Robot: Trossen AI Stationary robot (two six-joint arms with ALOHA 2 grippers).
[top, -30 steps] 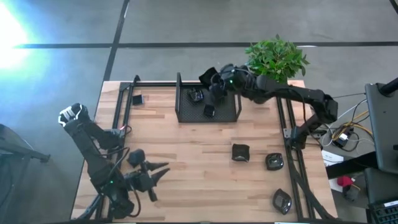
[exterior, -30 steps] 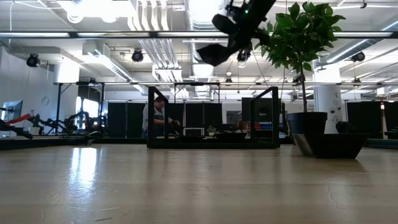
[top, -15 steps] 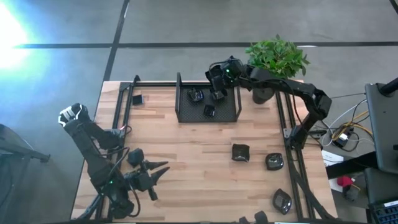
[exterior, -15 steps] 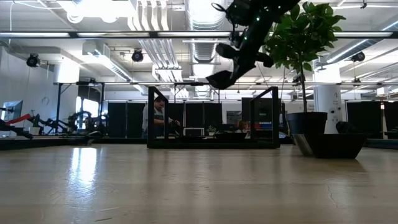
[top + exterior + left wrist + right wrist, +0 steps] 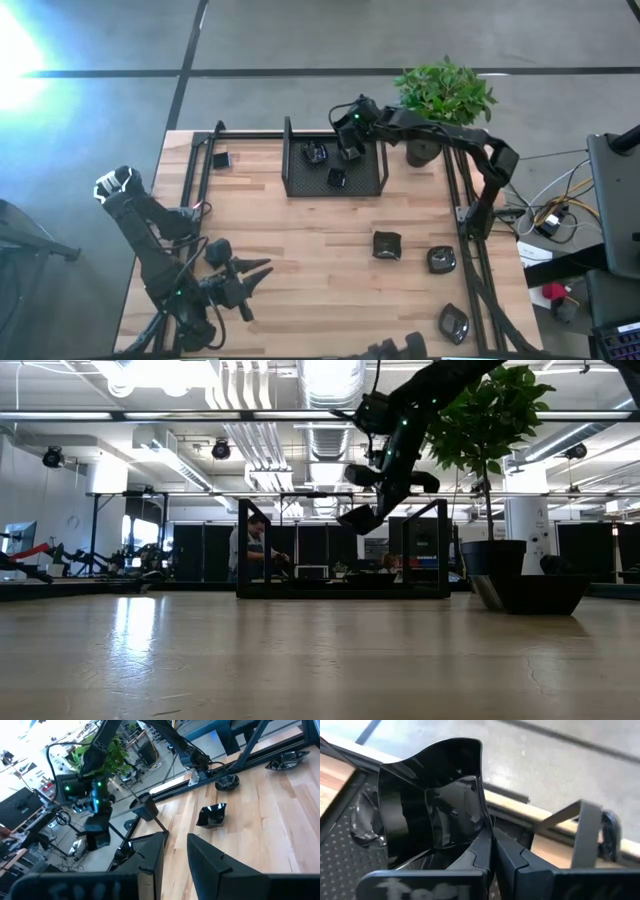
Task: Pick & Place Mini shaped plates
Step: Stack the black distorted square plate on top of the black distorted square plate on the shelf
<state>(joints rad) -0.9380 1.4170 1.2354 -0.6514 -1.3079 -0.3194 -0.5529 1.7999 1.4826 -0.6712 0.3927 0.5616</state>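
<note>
My right gripper (image 5: 351, 150) hangs over the far part of the black mesh tray (image 5: 288, 172), shut on one glossy black mini shaped plate (image 5: 427, 805), which the low view shows above the tray (image 5: 356, 517). Two more plates lie in the tray (image 5: 315, 153) (image 5: 337, 178). Three plates rest on the wood at the right (image 5: 387, 245) (image 5: 441, 260) (image 5: 453, 323), and a small one lies at the far left (image 5: 220, 160). My left gripper (image 5: 262, 272) waits open above the near left corner, nothing between its fingers (image 5: 150, 855). My right gripper pinches the plate's rim (image 5: 484, 826) between its two fingers (image 5: 507, 855), one finger on the inside of the wall and one on the outside. The fingers slant down from the far right. The plate hangs tilted, lifted clear above the tray.
A potted plant (image 5: 443, 95) stands at the far right, just beyond the tray. Black metal rails run along the table's left side (image 5: 195, 170) and right side (image 5: 470, 260). Bare wood lies between the tray and the near edge.
My right gripper has come down toward the mesh tray with the plate, moving a little toward the near edge and rolling its wrist. The plate stays pinched and hangs lower over the tray than before.
</note>
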